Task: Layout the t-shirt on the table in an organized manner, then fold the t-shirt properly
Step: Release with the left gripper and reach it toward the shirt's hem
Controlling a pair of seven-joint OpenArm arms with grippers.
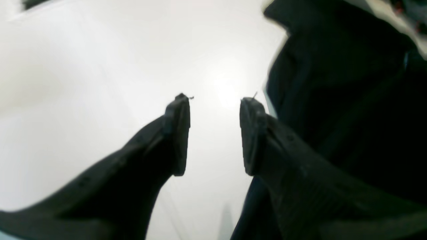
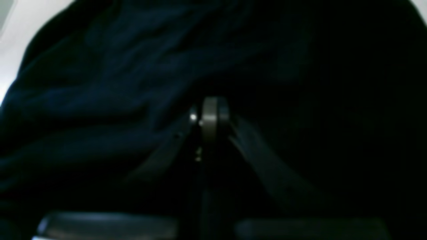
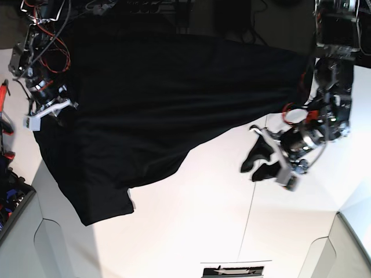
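As it lies, t-shirt [image 3: 136, 130] stretches diagonally lower-left.

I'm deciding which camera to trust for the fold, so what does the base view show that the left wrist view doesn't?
Only the base view: the right gripper over the shirt's side, and a short sleeve lying outspread at the near edge.

Only the left wrist view: a close look between the left gripper's open fingertips, with bare white between them.

Both: the black t-shirt, the white table and the left gripper.

White tabletop [image 3: 214, 226] lies bare before left claw [image 3: 250, 168]
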